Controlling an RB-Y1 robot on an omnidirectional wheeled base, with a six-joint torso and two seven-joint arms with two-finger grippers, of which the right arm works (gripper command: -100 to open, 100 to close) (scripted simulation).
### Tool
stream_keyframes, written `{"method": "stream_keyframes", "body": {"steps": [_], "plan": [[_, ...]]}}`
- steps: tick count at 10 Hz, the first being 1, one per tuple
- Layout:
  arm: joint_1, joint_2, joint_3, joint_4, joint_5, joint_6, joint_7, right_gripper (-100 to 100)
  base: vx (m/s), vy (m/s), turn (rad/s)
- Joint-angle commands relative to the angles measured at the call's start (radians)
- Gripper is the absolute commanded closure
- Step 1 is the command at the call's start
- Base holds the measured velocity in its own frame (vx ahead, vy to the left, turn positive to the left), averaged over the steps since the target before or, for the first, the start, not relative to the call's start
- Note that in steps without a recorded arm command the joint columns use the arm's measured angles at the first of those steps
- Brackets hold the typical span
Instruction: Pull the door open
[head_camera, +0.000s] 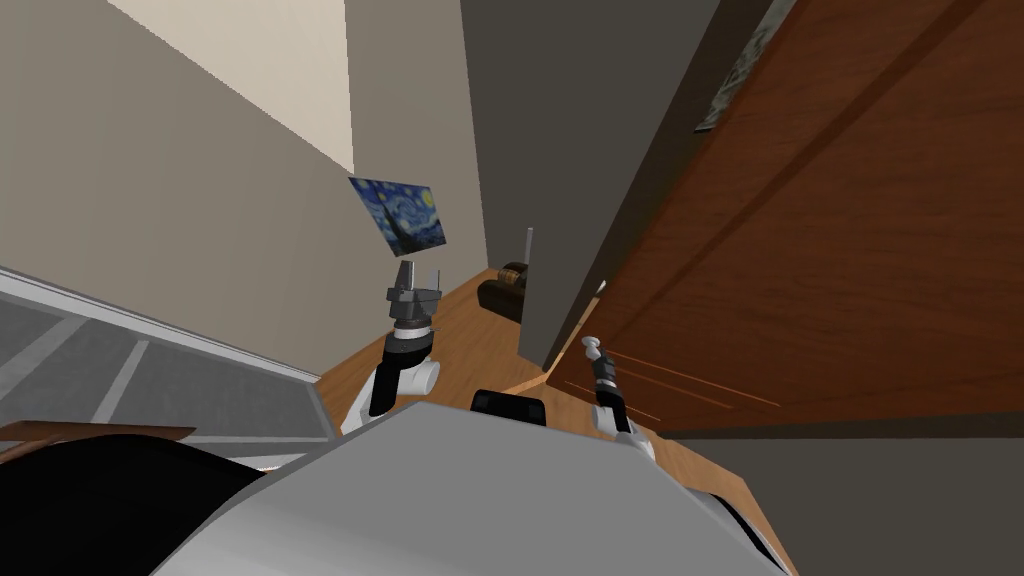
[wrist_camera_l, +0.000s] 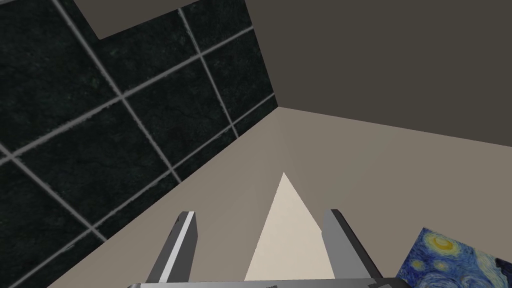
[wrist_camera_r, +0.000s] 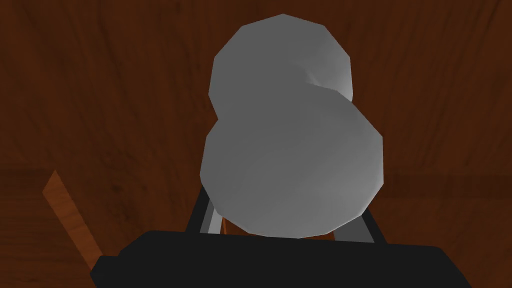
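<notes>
The right gripper (wrist_camera_r: 285, 220) has its fingers (wrist_camera_r: 210, 223) clenched on the sides of the grey knob (wrist_camera_r: 290, 135), which stands out from the brown wooden door (head_camera: 820, 250) near its free edge. The knob looks smooth, rounded and likely slippery, so a firm squeeze at its widest part suits; the door is probably heavy, stiff and swings on hinges. Left of the door, the left gripper (wrist_camera_l: 260, 214) hangs with fingers released. Beyond run a wooden floor (head_camera: 470, 340), a dark armchair (head_camera: 503, 288) and a painting (head_camera: 405, 215).
</notes>
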Motion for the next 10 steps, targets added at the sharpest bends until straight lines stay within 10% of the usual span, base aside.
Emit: {"method": "stream_keyframes", "body": {"steps": [1,10], "plan": [[0.005,0.012,0.013,-0.026,-0.002,0.006,-0.032,100,-0.033,-0.022,0.029],[0.007,0.008,0.036,-0.034,-0.052,0.012,-0.199,100,-0.029,-0.008,0.033]]}}
